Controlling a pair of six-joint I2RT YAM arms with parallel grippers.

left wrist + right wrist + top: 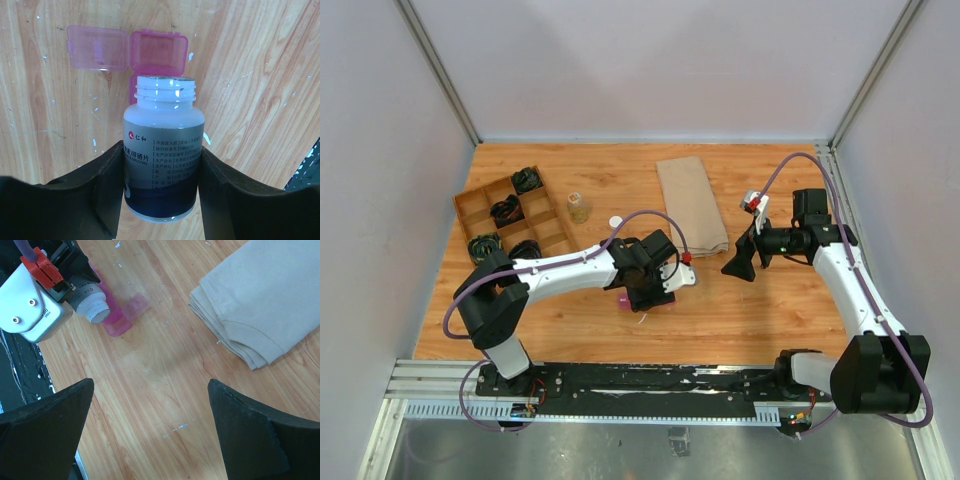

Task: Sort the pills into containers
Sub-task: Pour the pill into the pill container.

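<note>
Black fingers of the left pincer fill the foreground of the left wrist view. They are partly closed and clamped on the sides of a white pill bottle, which has its cap off and its mouth pointing forward.

Just beyond that mouth, on the desk, lies the pink container. One compartment is open, with its lid flipped flat beside it. The bottle's lip looks near or over the container's near edge, though the overlap in this view makes the gap hard to judge. No pill is visible, inside or out.

The step in hand appears to be pouring. Next, the bottle needs tipping gently over the open compartment so that only a few pills drop.

The right pincer hangs fully spread and empty above the desk, well apart from the container, with a folded cloth off to one side.
</note>
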